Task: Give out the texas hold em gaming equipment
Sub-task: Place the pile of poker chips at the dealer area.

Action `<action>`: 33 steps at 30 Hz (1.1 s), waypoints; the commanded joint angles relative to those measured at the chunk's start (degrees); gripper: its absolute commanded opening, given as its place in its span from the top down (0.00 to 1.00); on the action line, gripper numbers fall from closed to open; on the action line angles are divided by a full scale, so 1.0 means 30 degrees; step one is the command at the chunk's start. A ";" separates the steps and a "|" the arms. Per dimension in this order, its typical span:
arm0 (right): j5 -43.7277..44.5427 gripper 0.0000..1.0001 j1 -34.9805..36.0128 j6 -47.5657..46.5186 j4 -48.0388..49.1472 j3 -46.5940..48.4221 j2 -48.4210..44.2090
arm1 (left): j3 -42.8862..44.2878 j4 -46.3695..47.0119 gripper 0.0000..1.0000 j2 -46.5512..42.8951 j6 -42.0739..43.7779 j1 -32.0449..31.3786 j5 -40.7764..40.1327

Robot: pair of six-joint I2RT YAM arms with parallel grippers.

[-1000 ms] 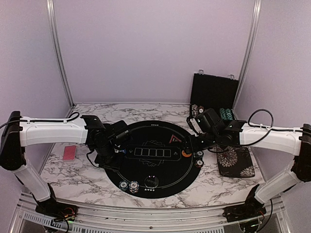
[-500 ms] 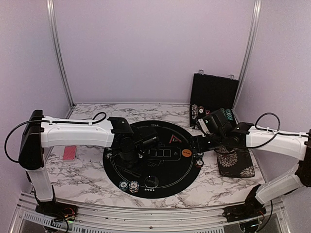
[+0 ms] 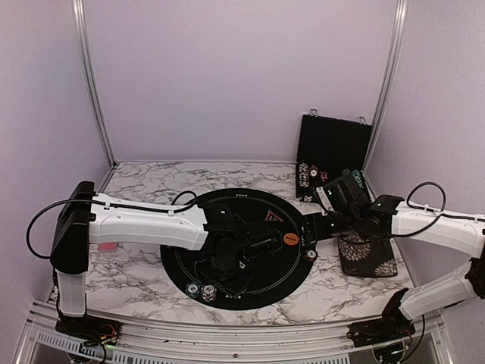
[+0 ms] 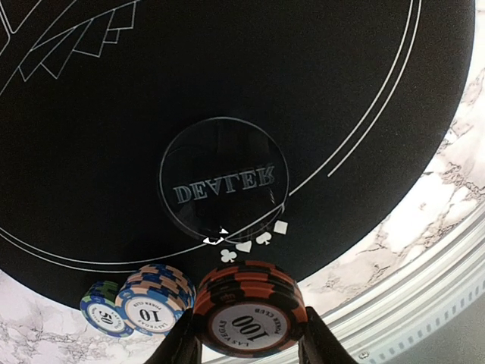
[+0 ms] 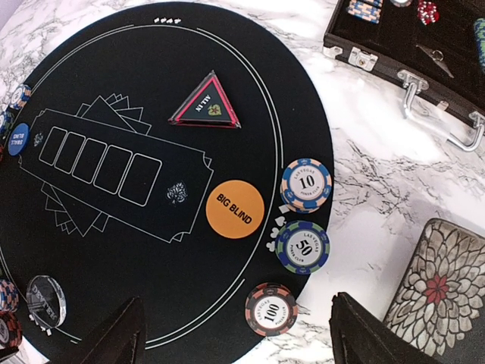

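Note:
My left gripper [image 4: 248,343] is shut on a stack of red-and-black 100 chips [image 4: 248,318] at the near rim of the round black mat [image 4: 318,83]. Beside it on the left stand a blue 10 stack [image 4: 151,307] and a green 50 stack [image 4: 106,311]; whether the held stack rests on the mat I cannot tell. The clear dealer button [image 4: 223,176] lies just beyond. My right gripper [image 5: 239,341] hangs open above the mat's right edge, over a 100 stack [image 5: 271,309], a 50 stack [image 5: 302,246], a 10 stack [image 5: 306,184] and the orange big blind button [image 5: 235,208].
A red-edged all-in triangle [image 5: 206,104] and a blue small blind button [image 5: 19,139] lie on the mat. The open black chip case [image 3: 332,152] stands at the back right. The floral pad [image 3: 367,254] lies right of the mat. A red card [image 3: 106,246] peeks out under the left arm.
The left arm has swung right and toward the mat's near rim, carrying the chip stack. The right arm has drawn back a little to the right, its jaws still open.

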 commanded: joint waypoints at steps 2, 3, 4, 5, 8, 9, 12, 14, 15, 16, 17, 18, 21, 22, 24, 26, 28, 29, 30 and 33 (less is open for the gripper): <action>0.0214 0.19 -0.0137 0.0406 -0.0079 -0.0285 -0.0492 | 0.0704 -0.0682 0.60 0.0723 0.0474 -0.0439 0.0187; 0.0212 0.19 -0.0150 0.0404 -0.0066 -0.0305 -0.0494 | 0.0792 -0.0667 0.60 0.0864 0.0531 -0.0514 0.0206; 0.0208 0.19 -0.0141 0.0425 -0.0086 -0.0311 -0.0509 | 0.0854 -0.0658 0.60 0.0998 0.0600 -0.0574 0.0219; 0.0189 0.19 -0.0143 0.0428 -0.0092 -0.0293 -0.0533 | 0.0898 -0.0657 0.60 0.1088 0.0638 -0.0633 0.0188; 0.0186 0.19 -0.0137 0.0452 -0.0093 -0.0308 -0.0552 | 0.0927 -0.0586 0.60 0.1317 0.0820 -0.0687 0.0114; 0.0205 0.19 -0.0128 0.0450 -0.0093 -0.0333 -0.0553 | 0.0952 -0.0571 0.60 0.1355 0.0928 -0.0706 0.0087; 0.0251 0.19 -0.0142 0.0469 -0.0108 -0.0373 -0.0524 | 0.0918 -0.0501 0.60 0.1506 0.1080 -0.0715 0.0117; 0.0263 0.19 -0.0131 0.0506 -0.0108 -0.0382 -0.0495 | 0.0831 -0.0412 0.61 0.1607 0.1161 -0.0739 0.0182; 0.0269 0.19 -0.0120 0.0515 -0.0102 -0.0401 -0.0472 | 0.0800 -0.0344 0.61 0.1664 0.1218 -0.0745 0.0220; 0.0256 0.19 -0.0130 0.0524 -0.0098 -0.0376 -0.0466 | 0.0793 -0.0306 0.60 0.1706 0.1250 -0.0772 0.0261; 0.0268 0.19 -0.0138 0.0528 -0.0105 -0.0400 -0.0443 | 0.0766 -0.0254 0.60 0.1763 0.1284 -0.0789 0.0296; 0.0266 0.19 -0.0146 0.0536 -0.0095 -0.0389 -0.0429 | 0.0701 -0.0211 0.61 0.1770 0.1306 -0.0803 0.0300; 0.0269 0.19 -0.0146 0.0542 -0.0115 -0.0345 -0.0308 | 0.0480 -0.0012 0.61 0.1839 0.1368 -0.0801 0.0329; 0.0255 0.19 -0.0147 0.0552 -0.0118 -0.0327 -0.0280 | 0.0449 0.0054 0.61 0.1875 0.1375 -0.0804 0.0330; 0.0270 0.19 -0.0117 0.0533 -0.0121 -0.0272 -0.0191 | 0.0386 0.0193 0.61 0.1915 0.1427 -0.0803 0.0352; 0.0250 0.19 -0.0147 0.0498 -0.0173 -0.0208 -0.0122 | 0.0317 0.0294 0.61 0.1952 0.1457 -0.0805 0.0374; 0.0267 0.19 -0.0122 0.0484 -0.0181 -0.0180 -0.0070 | 0.0176 0.0406 0.61 0.1988 0.1492 -0.0810 0.0417; 0.0255 0.19 -0.0145 0.0483 -0.0181 -0.0189 -0.0042 | 0.0085 0.0458 0.61 0.2036 0.1515 -0.0827 0.0458; 0.0265 0.19 -0.0144 0.0494 -0.0181 -0.0175 -0.0013 | 0.0022 0.0519 0.61 0.2057 0.1522 -0.0822 0.0511; 0.0281 0.19 -0.0148 0.0514 -0.0181 -0.0168 0.0026 | -0.0126 0.0716 0.61 0.2083 0.1573 -0.0833 0.0540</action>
